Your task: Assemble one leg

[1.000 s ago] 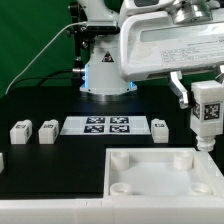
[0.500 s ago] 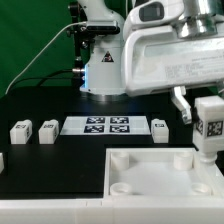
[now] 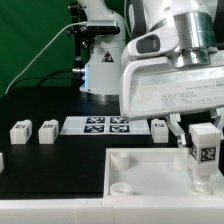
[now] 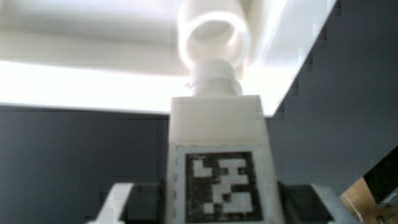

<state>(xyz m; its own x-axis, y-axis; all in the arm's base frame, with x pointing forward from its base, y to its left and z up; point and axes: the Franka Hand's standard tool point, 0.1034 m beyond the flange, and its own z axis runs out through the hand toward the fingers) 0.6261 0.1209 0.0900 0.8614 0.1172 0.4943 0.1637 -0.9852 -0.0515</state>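
Note:
My gripper (image 3: 204, 140) is shut on a leg (image 3: 205, 152), a small white post with a black-and-white tag on its face. I hold it upright over the right side of the large white tray-like piece (image 3: 150, 175), its lower end at the tray's near right corner socket. In the wrist view the leg (image 4: 221, 140) fills the middle between my two fingers (image 4: 125, 202), and its tip points at a round socket (image 4: 214, 40) of the tray. Whether the tip touches the socket cannot be told.
Three more legs lie on the black table: two at the exterior view's left (image 3: 20, 130) (image 3: 47, 131) and one (image 3: 160, 128) right of the marker board (image 3: 97, 125). The robot base (image 3: 100, 70) stands behind. A white piece (image 3: 2, 160) shows at the left edge.
The gripper has moved down with the leg in it, bringing the leg from above the tray's right edge to the right corner socket.

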